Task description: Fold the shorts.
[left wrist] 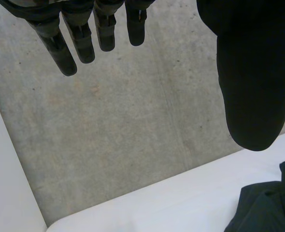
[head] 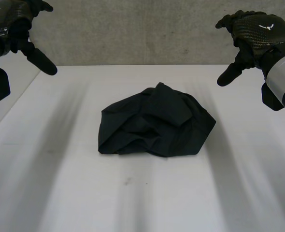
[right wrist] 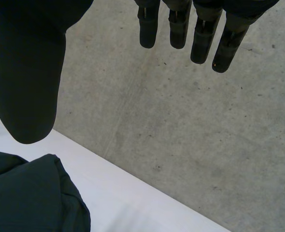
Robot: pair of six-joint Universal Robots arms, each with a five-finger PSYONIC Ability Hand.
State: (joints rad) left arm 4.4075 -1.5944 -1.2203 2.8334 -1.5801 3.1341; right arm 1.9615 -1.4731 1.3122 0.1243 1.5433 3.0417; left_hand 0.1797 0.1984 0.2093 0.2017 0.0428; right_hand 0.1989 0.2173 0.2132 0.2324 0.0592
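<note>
Dark shorts (head: 154,122) crumpled mid-table (head: 60,193). Left hand (head: 21,29) and right hand (head: 249,36) held raised at far corners, fingers relaxed.

Black right hand (head: 254,33) (white mark (head: 266,27)), silver forearm (head: 283,77)

Matt black cloth shorts (head: 154,121), creased.

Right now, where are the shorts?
In the head view the shorts lie crumpled at the middle of the table, between the left hand and the right hand, both open and clear of the cloth.
</note>
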